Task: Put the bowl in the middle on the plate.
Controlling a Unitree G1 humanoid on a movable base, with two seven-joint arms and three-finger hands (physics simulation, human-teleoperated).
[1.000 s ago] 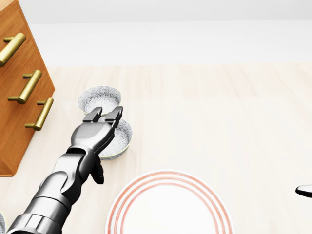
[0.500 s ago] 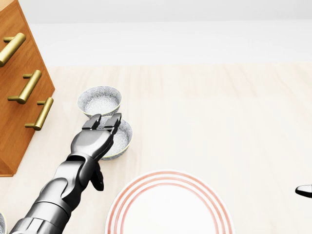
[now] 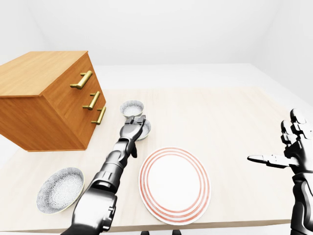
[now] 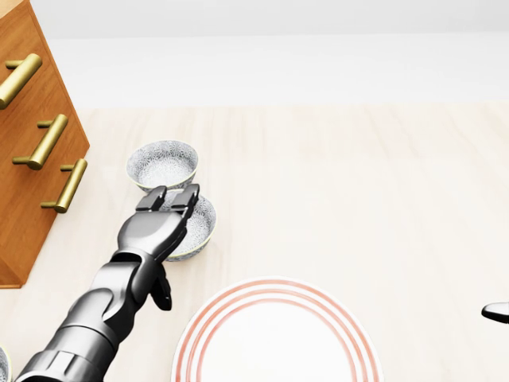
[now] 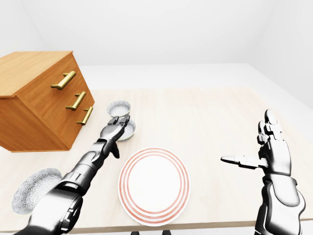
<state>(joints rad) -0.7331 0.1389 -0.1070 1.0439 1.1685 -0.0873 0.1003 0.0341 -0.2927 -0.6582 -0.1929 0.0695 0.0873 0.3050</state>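
Now, left-eye view first: the middle bowl (image 3: pixel 146 129) sits on the table just off the plate (image 3: pixel 174 182), at its upper-left rim. The far bowl (image 3: pixel 132 107) is further from the plate, and the near bowl (image 3: pixel 59 189) lies lower left of the plate. Our left hand (image 3: pixel 131 131) lies over the middle bowl.

Head view: we've drawn the fingertips back toward the plate a touch since a second ago, off the far bowl's edge and over the middle bowl. The fingers are flat and the thumb hangs apart, so nothing is gripped and the bowl is unmoved. We judge the grasp is being lined up, not made.

Right-eye view: our right hand (image 5: pixel 271 152) waits right of the plate, well apart, fingers spread.
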